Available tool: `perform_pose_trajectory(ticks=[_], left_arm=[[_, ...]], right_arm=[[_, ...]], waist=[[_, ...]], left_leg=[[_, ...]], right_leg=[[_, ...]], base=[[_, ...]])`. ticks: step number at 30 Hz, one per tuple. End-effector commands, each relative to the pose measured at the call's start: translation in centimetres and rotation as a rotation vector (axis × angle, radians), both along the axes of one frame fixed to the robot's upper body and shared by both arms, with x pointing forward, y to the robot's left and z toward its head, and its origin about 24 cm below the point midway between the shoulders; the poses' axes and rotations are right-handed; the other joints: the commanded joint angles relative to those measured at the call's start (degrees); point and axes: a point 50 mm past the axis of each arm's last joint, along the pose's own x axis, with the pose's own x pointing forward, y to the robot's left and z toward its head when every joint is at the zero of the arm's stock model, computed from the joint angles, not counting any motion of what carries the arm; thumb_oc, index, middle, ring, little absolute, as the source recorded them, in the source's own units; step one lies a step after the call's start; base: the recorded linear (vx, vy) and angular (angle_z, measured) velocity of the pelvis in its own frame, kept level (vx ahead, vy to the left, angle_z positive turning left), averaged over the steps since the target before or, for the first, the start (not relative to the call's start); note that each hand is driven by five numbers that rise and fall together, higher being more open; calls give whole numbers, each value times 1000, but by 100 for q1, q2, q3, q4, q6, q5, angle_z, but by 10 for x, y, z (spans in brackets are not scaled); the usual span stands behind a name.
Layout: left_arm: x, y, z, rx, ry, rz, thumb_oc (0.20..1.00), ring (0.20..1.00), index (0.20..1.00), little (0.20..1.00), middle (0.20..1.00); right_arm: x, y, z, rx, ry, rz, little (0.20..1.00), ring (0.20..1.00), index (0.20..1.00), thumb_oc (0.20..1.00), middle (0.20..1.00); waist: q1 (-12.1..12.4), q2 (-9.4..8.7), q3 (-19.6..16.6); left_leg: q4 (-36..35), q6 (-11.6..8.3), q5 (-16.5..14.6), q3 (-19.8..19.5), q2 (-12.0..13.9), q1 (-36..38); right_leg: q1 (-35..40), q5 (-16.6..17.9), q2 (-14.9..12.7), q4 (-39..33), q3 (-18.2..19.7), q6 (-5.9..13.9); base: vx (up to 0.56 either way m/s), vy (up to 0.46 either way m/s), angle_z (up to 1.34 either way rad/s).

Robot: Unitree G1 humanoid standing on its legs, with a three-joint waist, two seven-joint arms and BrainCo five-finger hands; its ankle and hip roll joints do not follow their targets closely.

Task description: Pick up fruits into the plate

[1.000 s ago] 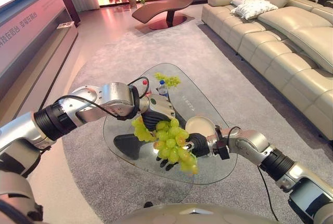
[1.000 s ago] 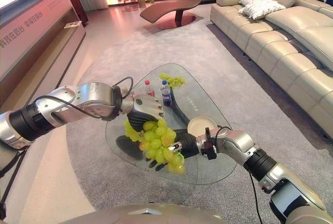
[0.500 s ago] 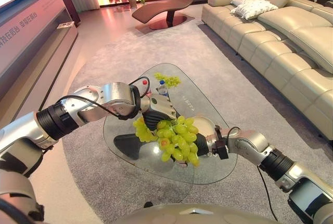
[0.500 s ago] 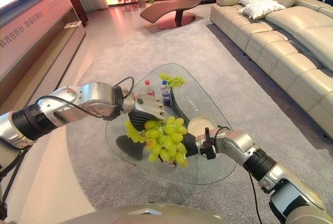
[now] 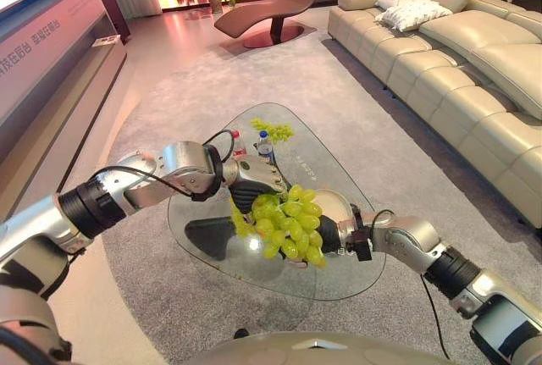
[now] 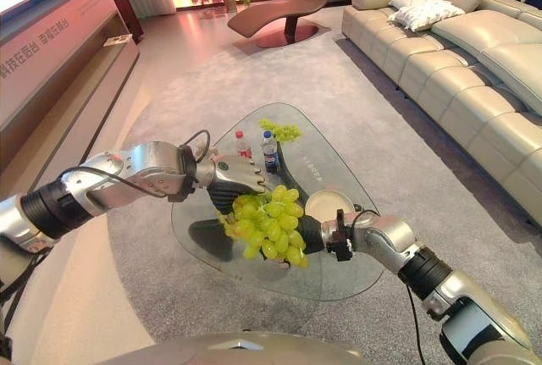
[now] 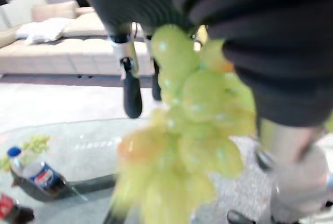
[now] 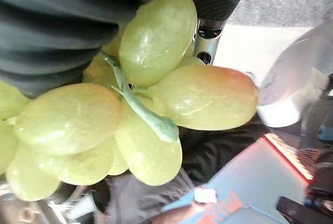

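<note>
From the left eye, the left hand (image 5: 254, 185) held a bunch of green grapes (image 5: 286, 228) from above, over the glass table (image 5: 212, 212), with the right hand (image 5: 332, 234) against the bunch's lower side; how the right hand's fingers stood could not be told behind the fruit. The pale plate (image 5: 337, 207) sat just behind the bunch.

From the right eye, a second bunch of grapes (image 6: 280, 130) lay at the table's far end beside two bottles (image 6: 269, 152).

At the left wrist, the fingers (image 7: 131, 91) curled down behind the top of the hanging bunch.

At the right wrist, grapes pressed close on a thin green stem (image 8: 140, 110).

The bunch looked soft, fairly heavy and easily bruised; single grapes could drop off. Holding it near the stem, with support beneath, seemed safest.
</note>
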Motion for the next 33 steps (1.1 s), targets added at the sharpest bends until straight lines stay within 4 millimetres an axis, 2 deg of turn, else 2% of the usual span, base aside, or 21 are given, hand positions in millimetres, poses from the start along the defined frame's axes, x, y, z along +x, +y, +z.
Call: perform_pose_trajectory(ticks=[1,8,10,18,22,25,27,30,33], left_arm=[[25,31,22,-126,-54,203,1000,1000,1000,1000,1000],[24,69,-4,-329,84,450,1000,1000,1000,1000,1000],[22,87,-15,-412,137,560,1000,1000,1000,1000,1000],[16,143,-47,-650,245,928,1000,1000,1000,1000,1000],[14,174,-63,-728,237,1114,1000,1000,1000,1000,1000],[12,185,-72,-756,245,1204,1000,1000,1000,1000,1000],[7,196,-91,-801,282,1319,1000,1000,1000,1000,1000],[2,201,-113,-877,324,1456,1000,1000,1000,1000,1000],[-5,202,-134,-908,368,1552,1000,1000,1000,1000,1000]], right_arm=[[17,-3,32,190,-136,-89,200,200,200,200,200],[16,-39,22,177,-170,-251,200,200,200,200,200],[14,-52,18,169,-183,-307,200,200,200,200,200],[29,-76,20,98,-307,-522,200,200,200,200,200],[51,-90,35,43,-434,-684,200,200,200,200,200],[63,-99,44,15,-487,-757,200,200,200,200,200],[81,-119,61,-32,-563,-865,200,200,200,200,200],[104,-143,93,-109,-668,-1003,200,200,200,200,200],[117,-152,112,-152,-721,-1085,200,200,200,200,200]], waist=[[86,-378,170],[127,-442,258],[146,-463,331],[273,-626,798],[349,-739,1331],[379,-749,1573],[450,-694,1899],[546,-568,2298],[596,-500,2512]], left_leg=[[31,167,-861,-2,-351,458],[31,182,-863,37,-316,448],[31,182,-854,62,-290,424],[62,174,-760,118,-190,99],[115,172,-667,121,-137,-303],[125,179,-607,107,-125,-485],[144,180,-535,66,-140,-738],[180,186,-475,-24,-208,-1052],[246,199,-459,-84,-273,-1254]], right_leg=[[76,-150,87,119,8,26],[61,-134,97,114,14,27],[29,-130,107,129,30,24],[-353,-109,185,276,161,-13],[-753,-48,273,388,158,-56],[-929,-11,310,433,139,-76],[-1174,26,332,504,86,-95],[-1482,33,323,623,-32,-123],[-1693,29,308,721,-111,-126]], base=[[50,-3,-2],[43,-22,-5],[14,-44,-10],[-87,-98,-6],[-237,-151,4],[-198,-103,3],[-243,-69,6],[-225,-22,12],[-162,-18,9]])
